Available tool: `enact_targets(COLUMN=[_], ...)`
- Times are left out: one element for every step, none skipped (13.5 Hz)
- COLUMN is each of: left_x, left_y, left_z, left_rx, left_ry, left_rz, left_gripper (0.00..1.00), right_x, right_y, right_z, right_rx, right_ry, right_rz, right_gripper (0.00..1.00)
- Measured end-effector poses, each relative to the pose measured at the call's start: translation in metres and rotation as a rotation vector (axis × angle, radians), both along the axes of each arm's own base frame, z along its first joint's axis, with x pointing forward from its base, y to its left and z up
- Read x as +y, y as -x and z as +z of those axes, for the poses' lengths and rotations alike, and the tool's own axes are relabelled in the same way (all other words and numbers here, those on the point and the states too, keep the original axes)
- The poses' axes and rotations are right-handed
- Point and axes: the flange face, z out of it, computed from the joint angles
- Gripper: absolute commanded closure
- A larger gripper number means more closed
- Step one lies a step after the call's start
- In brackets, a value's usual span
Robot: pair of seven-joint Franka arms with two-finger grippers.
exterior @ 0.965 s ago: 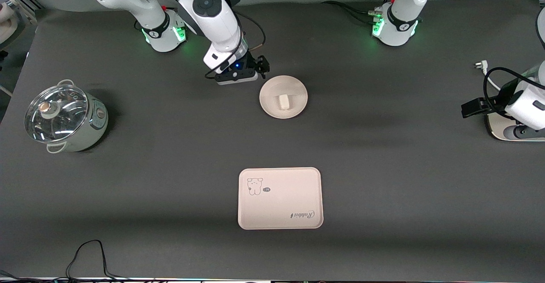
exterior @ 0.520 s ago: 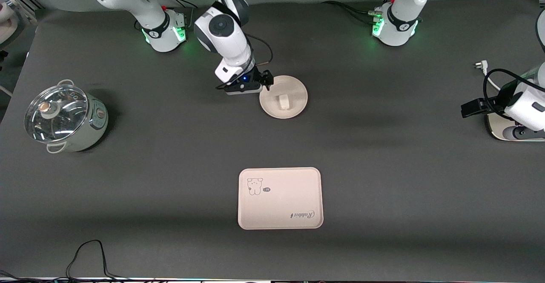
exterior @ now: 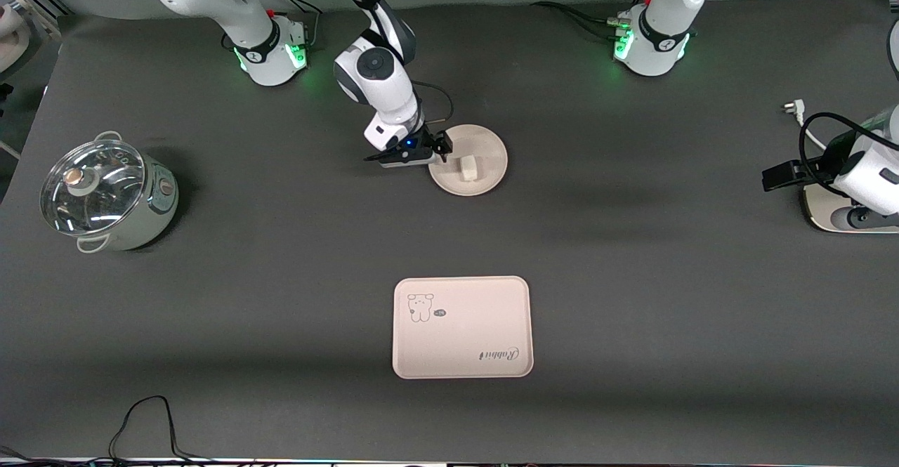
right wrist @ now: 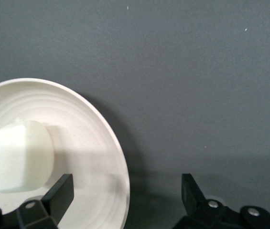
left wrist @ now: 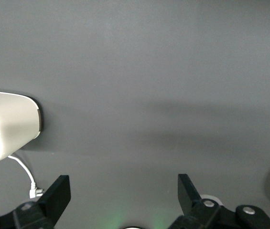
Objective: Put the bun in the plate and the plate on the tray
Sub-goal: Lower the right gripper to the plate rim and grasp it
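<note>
The white bun (exterior: 468, 167) lies in the round cream plate (exterior: 488, 145) in the middle of the table. My right gripper (exterior: 441, 148) is open and low at the plate's rim on the side toward the right arm's end. In the right wrist view the plate's rim (right wrist: 118, 157) lies between the open fingers, one finger (right wrist: 60, 192) over the plate, the other (right wrist: 192, 191) over the bare table, with the bun (right wrist: 22, 155) beside. The rectangular tray (exterior: 461, 327) with the Rabbit lettering lies nearer to the front camera. My left gripper (exterior: 772, 177) waits open at the left arm's end.
A lidded pot (exterior: 105, 194) stands at the right arm's end of the table. A white appliance (exterior: 839, 211) with a cable and plug (exterior: 792, 108) sits under the left arm; it also shows in the left wrist view (left wrist: 8, 126). A black cable (exterior: 151, 418) lies at the front edge.
My right gripper has come down and moved toward the plate, from beside its upper edge to straddling its rim. The plate, bun, tray and left arm have not moved.
</note>
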Motion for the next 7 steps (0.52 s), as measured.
enact_targets(left_x=[0.0001,0.0002,0.0002,0.0001,0.0000,0.0001,0.0001], left_y=[0.0001,0.0002,0.0003,0.0004,0.0007,0.0011,0.0016], left_z=[-0.0001,-0.0002,-0.0003,-0.0004,-0.0006,-0.0008,-0.0011], left_rx=[0.001,0.002,0.003,0.004,0.007,0.010,0.013], left_ry=[0.000,0.000,0.000,0.000,0.000,0.000,0.000], left_rz=[0.000,0.000,0.000,0.000,0.000,0.000,0.000], left_gripper=[0.00,0.00,0.00,0.00,0.00,0.00,0.00], right_x=[0.0004,0.0011,0.0014,0.0014,0.0015,0.0015,0.0015], right_y=[0.0015,0.0025,0.0030,0.0031,0.0031,0.0031,0.0031], right_z=[-0.0034,-0.0051,-0.0060,-0.0064,-0.0063,-0.0063,-0.0063], right_rx=[0.001,-0.001,-0.001,-0.001,-0.001,-0.001,-0.001], right_ry=[0.003,0.002,0.002,0.002,0.002,0.002,0.002], right_rz=[0.003,0.004,0.005,0.005,0.005,0.005,0.005], right_gripper=[0.11,0.26,0.40,0.53,0.66,0.79,0.92])
